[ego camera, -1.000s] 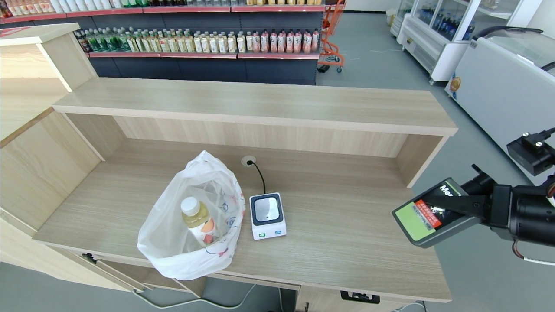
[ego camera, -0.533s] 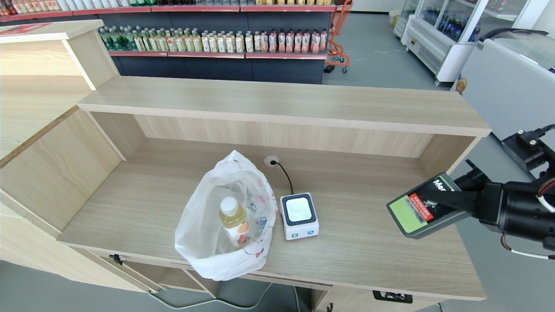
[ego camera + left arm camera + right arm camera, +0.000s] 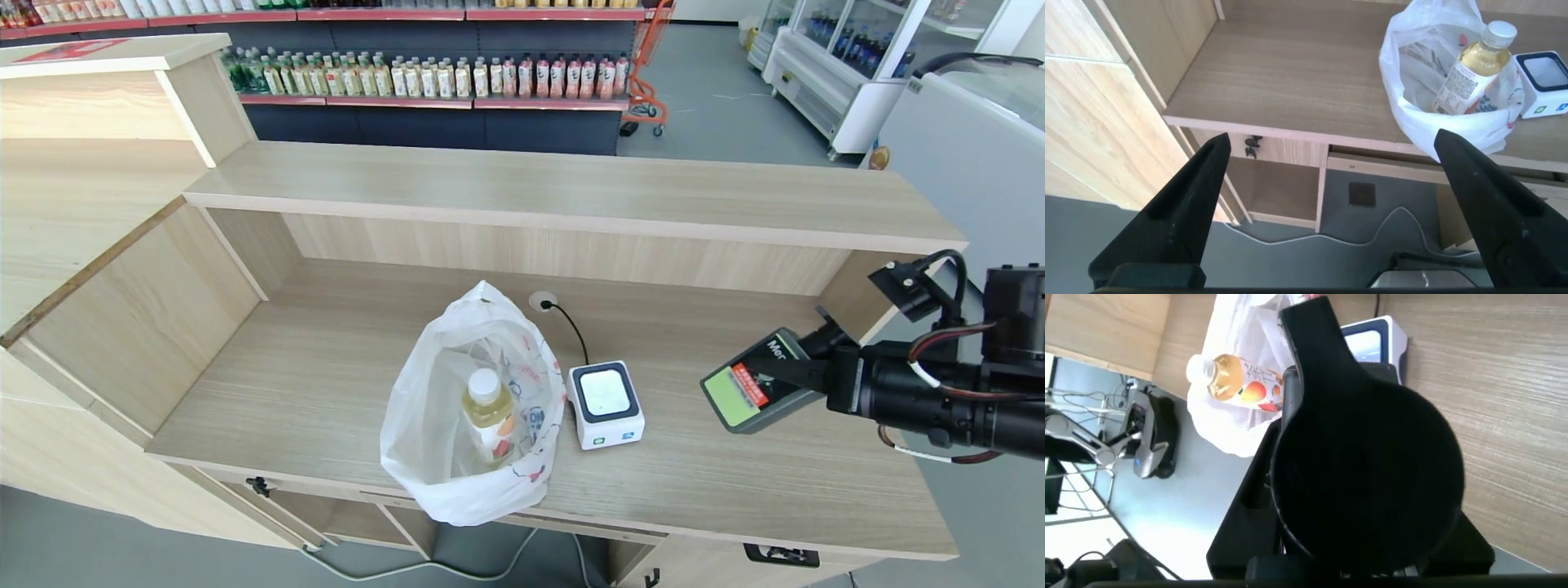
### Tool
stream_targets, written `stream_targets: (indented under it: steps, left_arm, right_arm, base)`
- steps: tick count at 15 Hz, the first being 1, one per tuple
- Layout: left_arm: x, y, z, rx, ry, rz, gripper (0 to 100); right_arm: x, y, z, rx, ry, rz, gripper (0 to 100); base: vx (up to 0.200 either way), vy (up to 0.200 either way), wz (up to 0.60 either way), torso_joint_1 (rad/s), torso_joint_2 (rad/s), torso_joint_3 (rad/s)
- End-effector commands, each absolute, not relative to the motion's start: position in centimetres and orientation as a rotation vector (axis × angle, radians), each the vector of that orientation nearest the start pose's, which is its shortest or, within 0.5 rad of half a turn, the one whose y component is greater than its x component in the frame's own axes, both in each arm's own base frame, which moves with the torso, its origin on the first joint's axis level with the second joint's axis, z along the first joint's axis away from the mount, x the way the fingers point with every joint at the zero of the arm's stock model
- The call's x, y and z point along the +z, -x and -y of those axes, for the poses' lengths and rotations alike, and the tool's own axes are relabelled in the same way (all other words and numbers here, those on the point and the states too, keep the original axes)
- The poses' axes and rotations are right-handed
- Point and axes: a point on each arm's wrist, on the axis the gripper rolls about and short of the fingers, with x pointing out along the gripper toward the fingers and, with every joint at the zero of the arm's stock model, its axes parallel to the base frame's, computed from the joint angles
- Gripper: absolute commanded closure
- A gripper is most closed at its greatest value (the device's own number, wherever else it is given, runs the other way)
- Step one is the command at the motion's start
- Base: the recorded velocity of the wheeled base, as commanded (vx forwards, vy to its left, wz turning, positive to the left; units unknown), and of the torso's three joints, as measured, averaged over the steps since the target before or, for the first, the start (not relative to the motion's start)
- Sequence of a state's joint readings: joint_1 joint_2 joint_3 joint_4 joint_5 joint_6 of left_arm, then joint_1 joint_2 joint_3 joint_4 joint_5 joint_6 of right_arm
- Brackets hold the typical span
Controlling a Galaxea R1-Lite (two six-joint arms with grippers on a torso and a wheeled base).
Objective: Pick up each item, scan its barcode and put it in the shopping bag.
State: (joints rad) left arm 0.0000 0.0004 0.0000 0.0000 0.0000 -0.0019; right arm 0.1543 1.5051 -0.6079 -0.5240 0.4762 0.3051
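The tabletop (image 3: pixel 735 482) carries the soft, open shopping bag (image 3: pixel 424 441) just left of the scanner (image 3: pixel 605 404). The dark box (image 3: pixel 747 392), probably light and stiff and best pinched across its flat faces, hangs right of the scanner, clamped at one end by the right gripper (image 3: pixel 804 371). The left gripper (image 3: pixel 1331 139) is spread wide and empty.

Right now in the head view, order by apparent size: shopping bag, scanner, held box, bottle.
1. shopping bag, clearly largest.
2. box in the right gripper, held off the counter, likely nearer the camera.
3. scanner.
4. bottle, standing in the bag, smallest.
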Motion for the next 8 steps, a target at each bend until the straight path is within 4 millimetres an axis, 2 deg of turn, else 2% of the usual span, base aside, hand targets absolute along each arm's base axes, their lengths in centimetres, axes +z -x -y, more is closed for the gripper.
stream_targets:
  steps: [1, 6, 8]
  left_arm:
    - [7.5, 2.3, 0.0, 0.0, 0.003, 0.0, 0]
    - [7.5, 2.3, 0.0, 0.0, 0.003, 0.0, 0]
    - [7.5, 2.3, 0.0, 0.0, 0.003, 0.0, 0]
  right_arm:
    - [14.5, -25.9, -5.0, 0.542, -0.362, -0.549, 100]
    - [12.5, -28.5, -4.5, 0.513, -0.373, -0.565, 100]
    - [11.7, -30.2, -4.7, 0.524, -0.368, -0.533, 100]
  base:
    - [0.0, 0.0, 0.0, 0.0, 0.0, 0.0]
    - [0.0, 0.0, 0.0, 0.0, 0.0, 0.0]
    - [0.0, 0.0, 0.0, 0.0, 0.0, 0.0]
